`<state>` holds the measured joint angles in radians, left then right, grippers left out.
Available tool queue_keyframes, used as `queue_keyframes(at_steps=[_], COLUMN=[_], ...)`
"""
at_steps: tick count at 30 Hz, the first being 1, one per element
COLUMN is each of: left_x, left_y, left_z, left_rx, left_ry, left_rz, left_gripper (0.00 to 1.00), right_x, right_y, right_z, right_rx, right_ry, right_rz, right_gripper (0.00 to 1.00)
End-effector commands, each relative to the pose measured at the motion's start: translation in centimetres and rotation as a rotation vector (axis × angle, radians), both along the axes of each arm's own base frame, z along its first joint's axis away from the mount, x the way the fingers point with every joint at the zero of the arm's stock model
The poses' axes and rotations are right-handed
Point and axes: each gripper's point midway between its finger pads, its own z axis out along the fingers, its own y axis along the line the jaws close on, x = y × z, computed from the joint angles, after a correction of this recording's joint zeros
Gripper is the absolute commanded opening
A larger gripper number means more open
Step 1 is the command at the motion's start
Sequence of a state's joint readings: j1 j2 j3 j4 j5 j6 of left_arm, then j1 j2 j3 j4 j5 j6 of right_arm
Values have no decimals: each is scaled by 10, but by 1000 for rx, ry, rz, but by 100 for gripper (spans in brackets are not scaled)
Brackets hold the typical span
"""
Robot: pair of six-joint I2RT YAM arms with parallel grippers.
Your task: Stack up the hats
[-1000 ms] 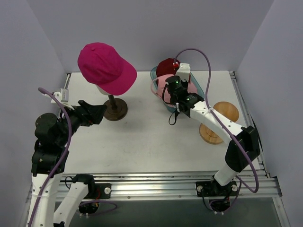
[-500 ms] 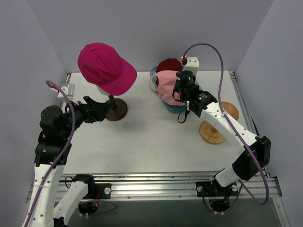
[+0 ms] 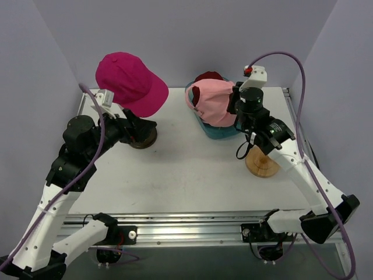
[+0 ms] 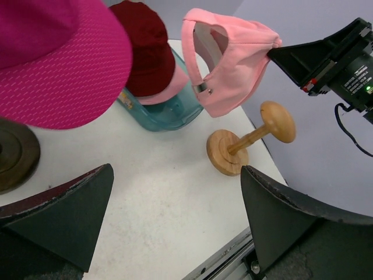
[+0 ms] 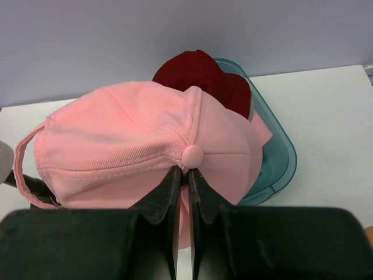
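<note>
While the magenta peaked cap (image 3: pixel 129 81) sits high on its stand (image 3: pixel 143 135), the left jaws gape wide and empty just beside it, and one nudge could topple it. Up over the teal tray (image 3: pixel 226 133), the right jaws pinch the pale pink peaked cap (image 3: pixel 214 104) by a thin fold at its crown button (image 5: pixel 192 156). It may slip, or snag the dark red hat (image 5: pixel 198 70) below.
</note>
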<state>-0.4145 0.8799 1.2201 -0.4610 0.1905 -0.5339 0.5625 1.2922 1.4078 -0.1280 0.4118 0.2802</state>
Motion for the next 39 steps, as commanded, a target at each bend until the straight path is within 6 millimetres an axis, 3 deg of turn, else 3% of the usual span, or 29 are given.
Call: queue_keyframes(at_steps=[1, 2, 5, 7, 8, 10, 11, 13, 15, 21, 27, 32, 36, 39], left_x=[9, 16, 25, 39, 40, 52, 53, 61, 59, 67, 62, 59, 56, 52], left_y=[-11, -25, -41, -47, -48, -56, -56, -60, -57, -31, -33, -23, 2, 18], left_z=[47, 44, 69, 71, 88, 85, 103, 93, 102, 89, 101, 99, 90, 97], left_rx=[-4, 7, -1, 21, 10, 45, 44, 94, 117, 206, 196, 221, 288, 314], left_ry=[-92, -71, -103, -103, -131, -114, -150, -103, -106, -63, -115, -95, -68, -97], left_rz=[27, 2, -16, 3, 4, -3, -6, -6, -3, 122, 95, 127, 220, 279], left_gripper=[100, 100, 100, 100, 100, 100, 100, 100, 100, 95, 94, 89, 79, 63], right_x=[-19, -21, -32, -40, -43, -49, -51, -55, -56, -68, -87, -103, -107, -113], right_y=[-8, -7, -4, -1, 3, 16, 20, 30, 33, 51, 88, 108, 122, 133], right_z=[52, 56, 71, 80, 86, 94, 97, 105, 116, 140, 144, 161, 162, 164], right_rx=[83, 91, 124, 143, 165, 199, 211, 243, 275, 338, 324, 350, 346, 351], right_ry=[-105, -111, -135, -149, -160, -181, -188, -205, -232, -279, -275, -312, -315, -325], right_rz=[16, 24, 61, 79, 100, 144, 154, 180, 180, 216, 256, 267, 278, 295], right_gripper=[0, 0, 0, 0, 0, 0, 0, 0, 0, 0, 0, 0, 0, 0])
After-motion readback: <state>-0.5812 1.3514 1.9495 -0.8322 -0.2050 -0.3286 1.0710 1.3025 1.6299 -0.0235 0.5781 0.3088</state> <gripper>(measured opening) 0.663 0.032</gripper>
